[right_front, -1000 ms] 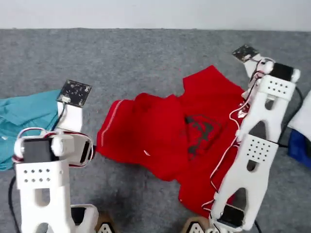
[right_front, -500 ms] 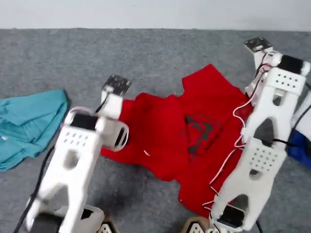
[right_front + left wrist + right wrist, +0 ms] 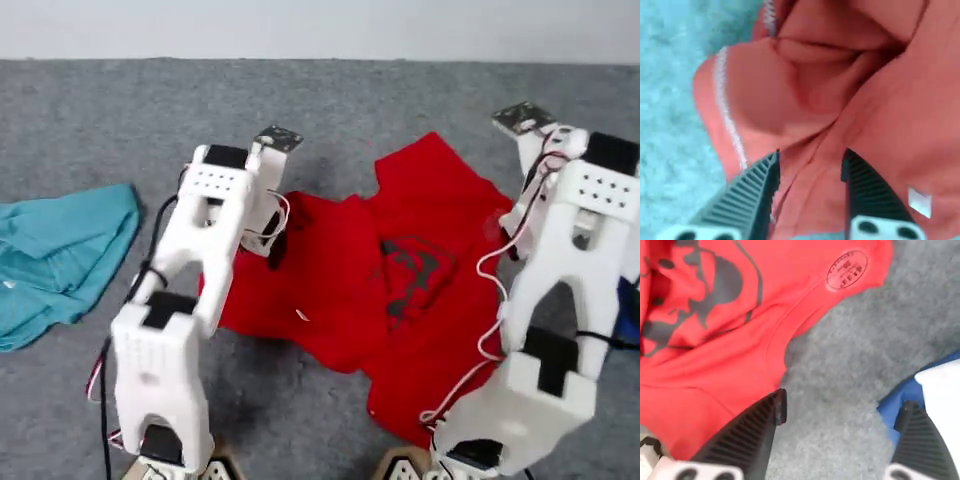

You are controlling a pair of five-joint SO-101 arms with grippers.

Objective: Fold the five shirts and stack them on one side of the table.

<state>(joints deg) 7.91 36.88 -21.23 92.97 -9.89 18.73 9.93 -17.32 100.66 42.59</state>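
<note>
A red shirt [image 3: 400, 280] lies crumpled and partly folded over itself on the grey surface [image 3: 300, 110], filling the middle of the high view and spreading toward 3 and 5 o'clock, its dark print facing up. A teal shirt [image 3: 60, 250] sits bunched at the 9 o'clock edge, well apart from the red one. The left arm [image 3: 190, 280] stretches from 7 o'clock to the red shirt's 9 o'clock side. There the left fingers [image 3: 760, 185] stand parted just above a fold edged with a white stripe, gripping nothing. The right arm [image 3: 560, 280] stands at 4 o'clock. The right fingers [image 3: 752, 427] are spread wide and empty: one over the red shirt's edge, the other over a blue and white cloth [image 3: 935, 385] at the 3 o'clock edge, with bare surface between them.
</note>
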